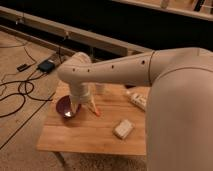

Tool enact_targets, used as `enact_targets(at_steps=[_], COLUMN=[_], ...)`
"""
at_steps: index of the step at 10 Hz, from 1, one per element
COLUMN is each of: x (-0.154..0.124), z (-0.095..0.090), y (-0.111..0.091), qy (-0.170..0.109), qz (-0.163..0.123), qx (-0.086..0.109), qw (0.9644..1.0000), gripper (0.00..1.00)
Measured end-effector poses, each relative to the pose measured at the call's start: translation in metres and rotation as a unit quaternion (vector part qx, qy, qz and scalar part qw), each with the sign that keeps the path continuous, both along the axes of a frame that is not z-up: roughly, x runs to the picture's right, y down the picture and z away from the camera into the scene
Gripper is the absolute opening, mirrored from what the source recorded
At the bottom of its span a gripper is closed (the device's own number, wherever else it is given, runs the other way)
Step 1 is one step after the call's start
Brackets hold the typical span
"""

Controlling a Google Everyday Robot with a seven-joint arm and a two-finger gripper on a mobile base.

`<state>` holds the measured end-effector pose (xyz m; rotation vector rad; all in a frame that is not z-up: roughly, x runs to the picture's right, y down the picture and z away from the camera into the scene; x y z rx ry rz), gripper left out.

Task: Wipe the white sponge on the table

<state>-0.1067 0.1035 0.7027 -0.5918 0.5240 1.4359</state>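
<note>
On the low, light wooden plank worktop (90,139), the small cream rectangular white sponge (123,128) lies flat and apart, at about 4 o'clock from the gripper (84,110). The gripper points down just beside a round purple bowl (66,106) at its 9 o'clock, its fingers (94,108) spread wide and holding nothing.

**Wood, pale shell, one glossy bowl**

The surface (90,136) is light wood laid in planks, matt, with faint grain. The sponge (123,128) looks soft-edged and dull, with no shine. The bowl (64,105) is purple, and its glossy inside catches a bright highlight. The arm (115,70) has a smooth pale shell, plastic by its look, with a soft sheen. The claw (84,108) hangs well above the surface at the bowl's edge with its fingers spread, and has the same pale, smooth casing.
</note>
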Motion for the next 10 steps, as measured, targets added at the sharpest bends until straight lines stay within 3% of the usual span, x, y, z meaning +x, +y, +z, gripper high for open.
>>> enact_targets(at_steps=[4,7,10], x=[0.004,0.050,0.108], z=[0.003,0.022,0.033], y=[0.000,0.000,0.014], qy=[0.001,0.037,0.077], qz=[-0.001,-0.007,0.012], qx=[-0.001,-0.004,-0.019], qw=[1.0000,0.9993,0.9968], gripper=[0.65,0.65,0.65])
